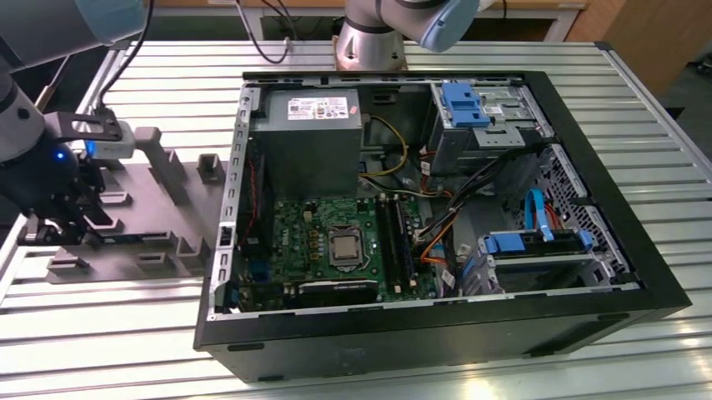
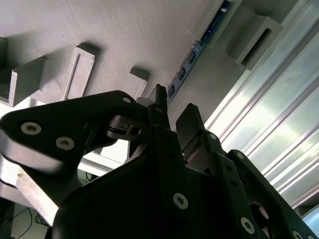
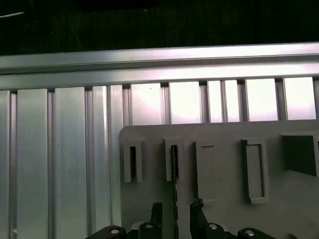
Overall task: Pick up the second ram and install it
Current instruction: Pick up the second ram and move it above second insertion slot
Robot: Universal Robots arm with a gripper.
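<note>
Black end effector point(image 3: 176, 208) open, straddling thin dark green-black second ram point(image 2: 185, 64) standing in grey plastic holder tray point(image 3: 224, 215); judging centred, square closing matters.

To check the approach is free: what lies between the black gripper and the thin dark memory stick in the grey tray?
Nothing. In the first wrist view the memory stick lines up with the open gripper; only bare tray lies beside it.

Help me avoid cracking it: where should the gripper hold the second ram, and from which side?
Probably pinch the second ram across its two flat faces, mid-length, coming down from above: it stands on edge in the holder tray, thin top edge up.
</note>
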